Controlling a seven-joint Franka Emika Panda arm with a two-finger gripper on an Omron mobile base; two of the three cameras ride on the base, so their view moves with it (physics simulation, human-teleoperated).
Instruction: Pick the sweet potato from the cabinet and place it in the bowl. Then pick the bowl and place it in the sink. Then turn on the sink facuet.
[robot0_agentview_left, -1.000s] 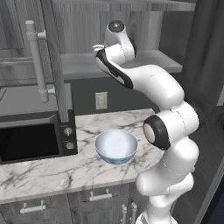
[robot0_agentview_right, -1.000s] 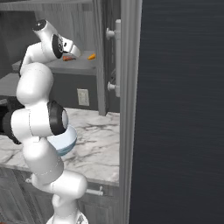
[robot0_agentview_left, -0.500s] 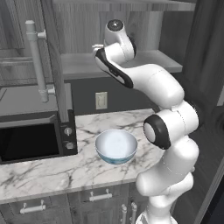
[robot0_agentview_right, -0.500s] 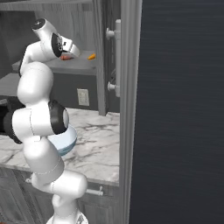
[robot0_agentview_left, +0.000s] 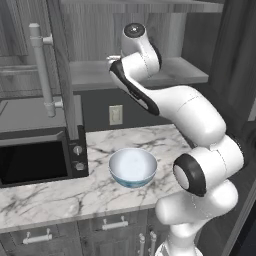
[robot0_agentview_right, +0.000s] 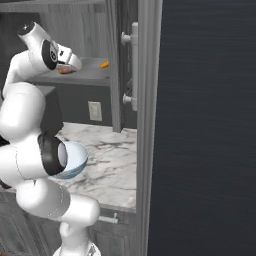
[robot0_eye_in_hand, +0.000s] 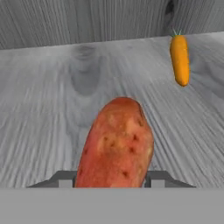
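Jaws that stood wide a second ago have since closed onto the potato, so the pick looks made and the lift out of the cabinet is what remains.

Left base view: the arm reaches up onto the cabinet (robot0_agentview_left: 140, 75) shelf, hiding its hand. The bowl (robot0_agentview_left: 133, 167) sits on the counter (robot0_agentview_left: 60, 197) below, near the front edge, with open room above it.

Right base view: the gripper (robot0_agentview_right: 66, 67) rests on the shelf over the potato (robot0_agentview_right: 65, 71). A carrot (robot0_agentview_right: 104, 64) lies well to the right. The open door (robot0_agentview_right: 116, 65) stands right of the arm and could catch a wide swing.

Hand view: the potato (robot0_eye_in_hand: 116, 144) sits clamped between the fingertips (robot0_eye_in_hand: 65, 179), near the shelf's front. The carrot (robot0_eye_in_hand: 180, 59) lies far right, apart.
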